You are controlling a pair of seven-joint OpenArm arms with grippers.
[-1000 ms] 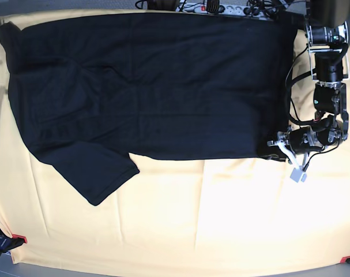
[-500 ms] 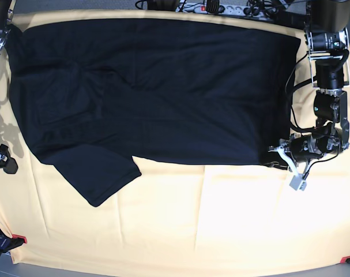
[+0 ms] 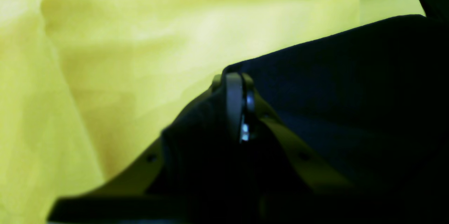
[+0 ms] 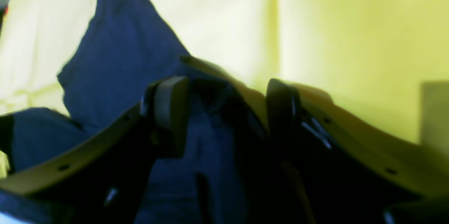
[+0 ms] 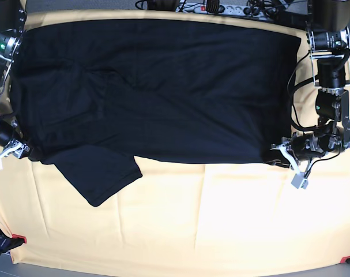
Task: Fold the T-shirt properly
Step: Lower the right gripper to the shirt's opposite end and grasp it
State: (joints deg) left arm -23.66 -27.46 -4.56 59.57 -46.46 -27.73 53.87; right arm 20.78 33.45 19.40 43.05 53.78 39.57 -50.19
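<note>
The black T-shirt (image 5: 157, 86) lies spread flat across the far half of the yellow table, with one sleeve (image 5: 97, 173) sticking out toward the front left. My left gripper (image 5: 277, 156) is at the shirt's front right corner. In the left wrist view its jaws (image 3: 240, 104) are pressed together on black cloth (image 3: 350, 87). My right gripper (image 5: 23, 151) is at the shirt's left edge, just above the sleeve. In the right wrist view its fingers (image 4: 172, 111) stand apart with shirt cloth (image 4: 119, 59) between them.
The yellow table cover (image 5: 221, 219) is bare across the front half. A power strip and cables (image 5: 221, 7) lie along the back edge. Red clamps (image 5: 18, 238) hold the cover at the front corners. The left arm's column (image 5: 330, 69) stands at the right edge.
The right arm has come in from the left and moved down to the shirt's left edge by the sleeve. The left gripper has stayed at the front right corner.
</note>
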